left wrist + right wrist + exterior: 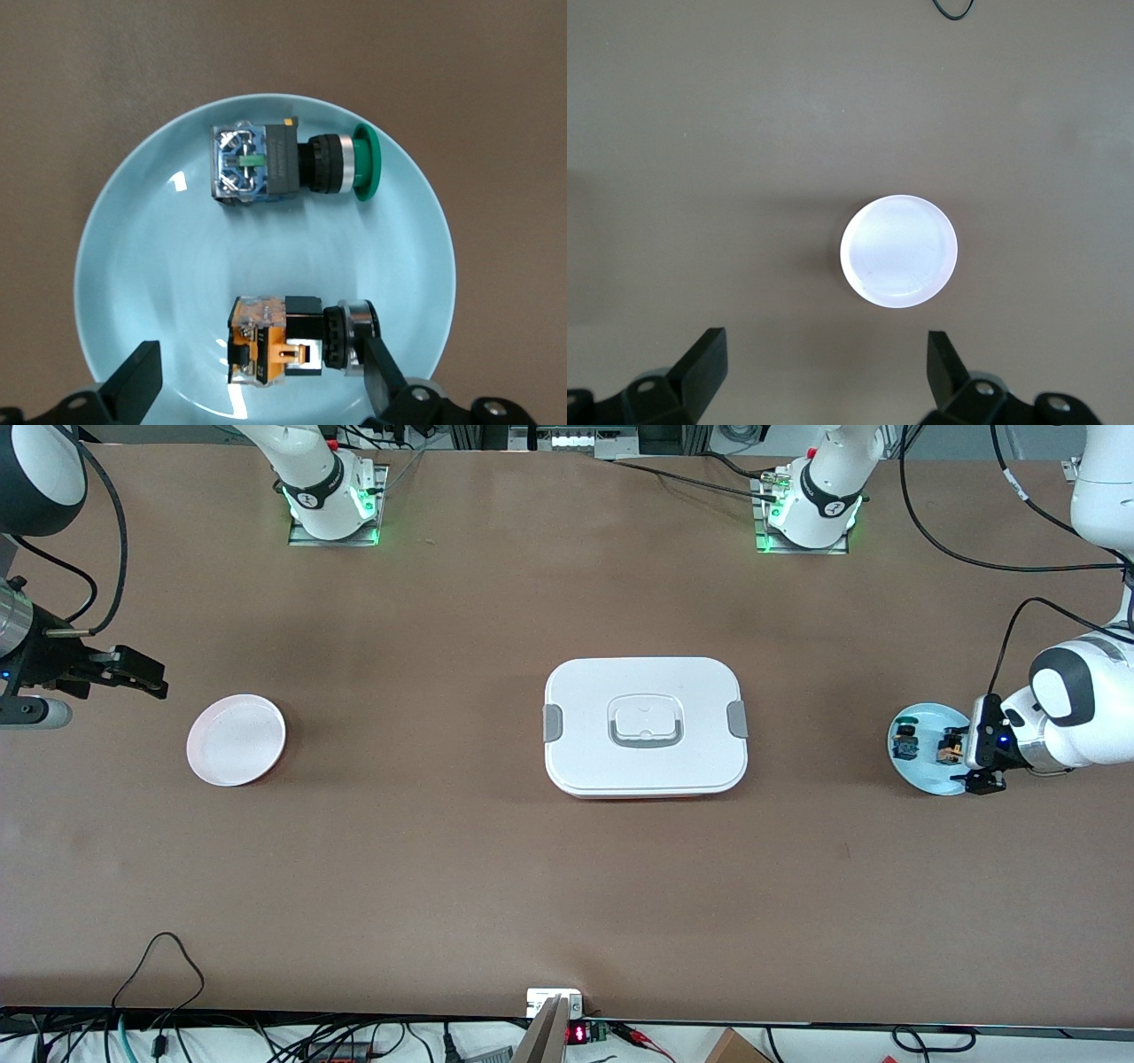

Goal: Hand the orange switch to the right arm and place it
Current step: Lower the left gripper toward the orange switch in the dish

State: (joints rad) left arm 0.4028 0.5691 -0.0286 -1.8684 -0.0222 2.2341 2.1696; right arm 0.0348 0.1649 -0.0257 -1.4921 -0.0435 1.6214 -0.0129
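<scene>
The left claw [257,390] is held wide apart over the pale blue plate [133,292], and nothing is gripped in it. The orange switch [283,350] is seen lying on its side on that plate, between the two claw fingers [133,381], but it is not clamped. One finger is right beside the switch's black top; whether it is touched cannot be told. The blue switch [275,164] with the green top is laid on the same plate, apart from the orange one. The blue plate is set at the left arm's end of the counter [443,868].

The right claw [133,669] is also held wide apart and is empty. It is hung in the air at the right arm's end of the counter, near the white plate [236,740]. A white lidded box [645,726] is placed on the counter between the blue plate and the white plate, well apart from both.
</scene>
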